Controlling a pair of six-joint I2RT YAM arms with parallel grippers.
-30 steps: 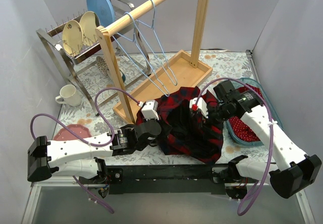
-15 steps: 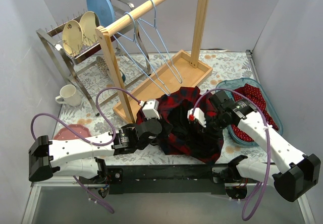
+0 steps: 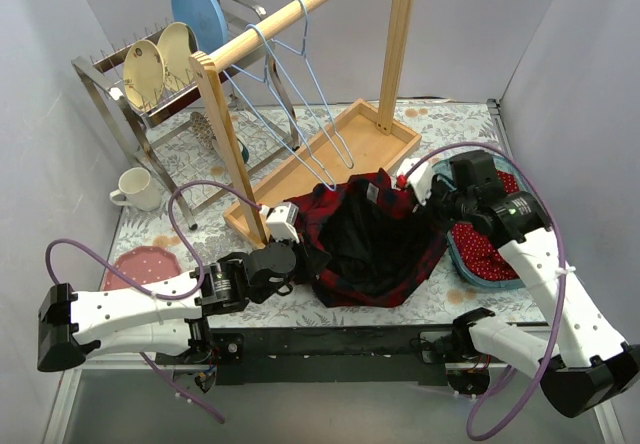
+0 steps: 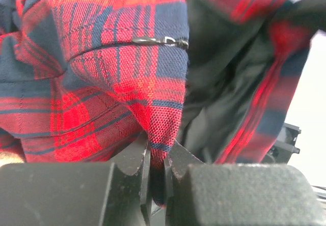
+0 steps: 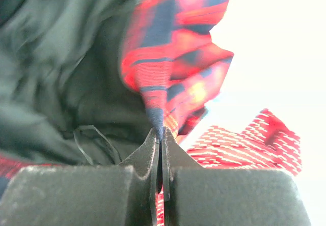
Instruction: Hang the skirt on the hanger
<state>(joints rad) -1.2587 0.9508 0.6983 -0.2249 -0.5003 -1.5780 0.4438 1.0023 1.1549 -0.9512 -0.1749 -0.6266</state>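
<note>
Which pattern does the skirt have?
The skirt is red and navy plaid; the left wrist view shows it best.

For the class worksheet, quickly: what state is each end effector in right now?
Left end effector: closed, pinching the skirt.
Right end effector: closed, pinching the skirt's edge.

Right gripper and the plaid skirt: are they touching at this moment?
Touching. The right wrist view shows the right gripper shut on a fold of the skirt, with the plaid fabric pinched between its closed jaws.
</note>
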